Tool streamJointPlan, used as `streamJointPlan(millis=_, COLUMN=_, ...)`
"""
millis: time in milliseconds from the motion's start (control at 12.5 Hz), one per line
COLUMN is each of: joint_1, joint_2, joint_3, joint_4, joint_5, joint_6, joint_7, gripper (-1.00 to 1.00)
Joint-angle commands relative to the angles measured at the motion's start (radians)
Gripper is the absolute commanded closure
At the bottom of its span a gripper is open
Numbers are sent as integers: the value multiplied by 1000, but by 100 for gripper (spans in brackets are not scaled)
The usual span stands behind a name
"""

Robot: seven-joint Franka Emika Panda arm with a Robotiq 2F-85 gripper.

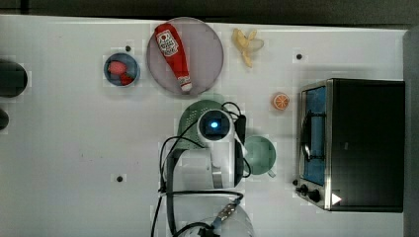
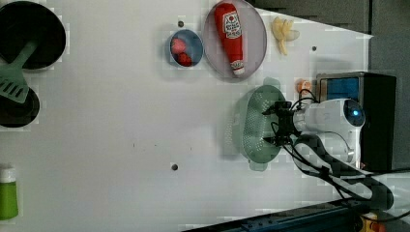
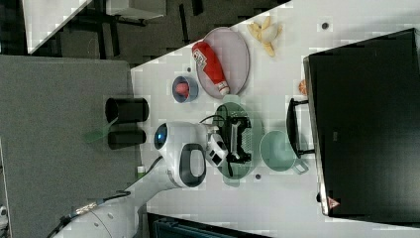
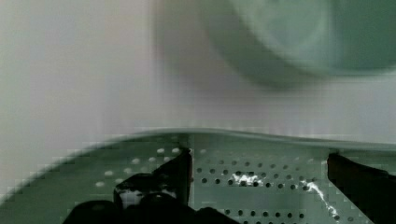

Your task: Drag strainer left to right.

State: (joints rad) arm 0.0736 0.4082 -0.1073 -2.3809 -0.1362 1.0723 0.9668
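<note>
The muted green strainer [image 1: 190, 117] sits mid-table, partly hidden under my arm in the top view. In the left view its perforated bowl [image 2: 254, 121] faces the camera, and my gripper [image 2: 267, 126] reaches into it with both black fingers spread apart. The right view shows the gripper [image 3: 239, 140] over the strainer [image 3: 256, 130]. In the wrist view, the fingers [image 4: 180, 170] stand wide apart just inside the strainer's holed wall [image 4: 261, 186], close to its rim. The gripper [image 4: 259, 175] is open, with nothing clamped between the pads.
A pale green mug [image 1: 259, 154] stands close beside the strainer, toward the toaster oven [image 1: 356, 143]. A plate [image 1: 205, 49] with a ketchup bottle [image 1: 173, 52], a blue bowl [image 1: 121, 69], a banana [image 1: 247, 44] and an orange slice [image 1: 280, 101] lie around.
</note>
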Motion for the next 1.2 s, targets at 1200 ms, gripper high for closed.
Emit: streamJointPlan(millis=1200, joint_1=7, joint_2=-540, joint_3=35, joint_4=131, joint_5=40, joint_6=-514, joint_7=-580, gripper=-100)
